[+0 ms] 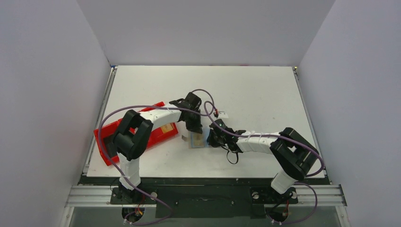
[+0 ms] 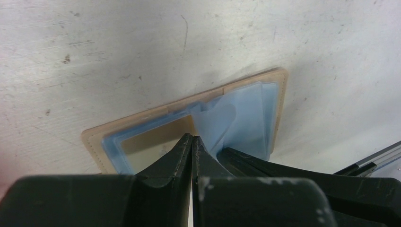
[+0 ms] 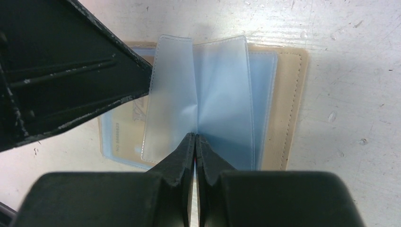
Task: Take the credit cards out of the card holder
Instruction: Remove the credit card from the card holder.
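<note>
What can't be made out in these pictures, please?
- Top view: the card holder mostly hidden under the left claw and right claw.
- Left wrist: the left claw cuts off its near edge.
- Right wrist: print on the card is unreadably blurred, partly under the left claw.

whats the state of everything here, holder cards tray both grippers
card holder: open flat, clear blue sleeves fanned up
credit card: tan one inside a sleeve, not yet out
left gripper: jaws shut, tips over the holder
right gripper: jaws shut at the sleeves' fold
red tray: lying flat, left of the holder
</note>
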Action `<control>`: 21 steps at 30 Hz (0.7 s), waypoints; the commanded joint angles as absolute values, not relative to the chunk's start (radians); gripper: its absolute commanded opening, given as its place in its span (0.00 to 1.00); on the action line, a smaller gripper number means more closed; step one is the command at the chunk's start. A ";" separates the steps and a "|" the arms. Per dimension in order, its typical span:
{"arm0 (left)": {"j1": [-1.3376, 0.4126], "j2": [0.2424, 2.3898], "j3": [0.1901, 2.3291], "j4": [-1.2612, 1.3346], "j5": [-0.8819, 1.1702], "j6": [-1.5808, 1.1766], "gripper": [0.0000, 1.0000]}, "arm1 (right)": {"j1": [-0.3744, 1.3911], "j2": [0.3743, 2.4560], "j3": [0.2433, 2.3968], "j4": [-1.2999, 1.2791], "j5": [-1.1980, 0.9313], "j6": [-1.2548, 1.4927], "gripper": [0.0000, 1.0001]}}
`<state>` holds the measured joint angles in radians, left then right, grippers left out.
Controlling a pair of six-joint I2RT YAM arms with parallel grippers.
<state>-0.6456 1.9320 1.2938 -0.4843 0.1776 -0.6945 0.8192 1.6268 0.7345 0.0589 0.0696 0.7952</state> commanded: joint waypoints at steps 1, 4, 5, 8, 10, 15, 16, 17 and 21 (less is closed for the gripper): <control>-0.659 1.924 1.301 -0.437 0.216 -0.681 0.00 | 0.807 1.595 0.714 0.031 0.075 0.792 0.00; -0.668 1.908 1.301 -0.437 0.228 -0.681 0.00 | 0.799 1.573 0.719 0.019 0.076 0.788 0.00; -0.671 1.902 1.302 -0.437 0.231 -0.682 0.00 | 0.794 1.558 0.726 0.009 0.076 0.785 0.00; -0.681 1.893 1.301 -0.435 0.241 -0.682 0.00 | 0.781 1.520 0.748 -0.026 0.076 0.773 0.00; -0.686 1.890 1.299 -0.433 0.248 -0.685 0.00 | 0.768 1.482 0.762 -0.054 0.077 0.769 0.00; -0.704 1.893 1.311 -0.423 0.256 -0.690 0.00 | 0.742 1.372 0.790 -0.133 0.095 0.757 0.07; -0.706 1.897 1.315 -0.423 0.260 -0.691 0.00 | 0.734 1.358 0.793 -0.143 0.105 0.757 0.09; -0.711 1.907 1.325 -0.423 0.263 -0.692 0.00 | 0.732 1.332 0.794 -0.163 0.109 0.756 0.11; -0.725 1.942 1.351 -0.416 0.266 -0.700 0.00 | 0.713 1.264 0.789 -0.206 0.128 0.754 0.15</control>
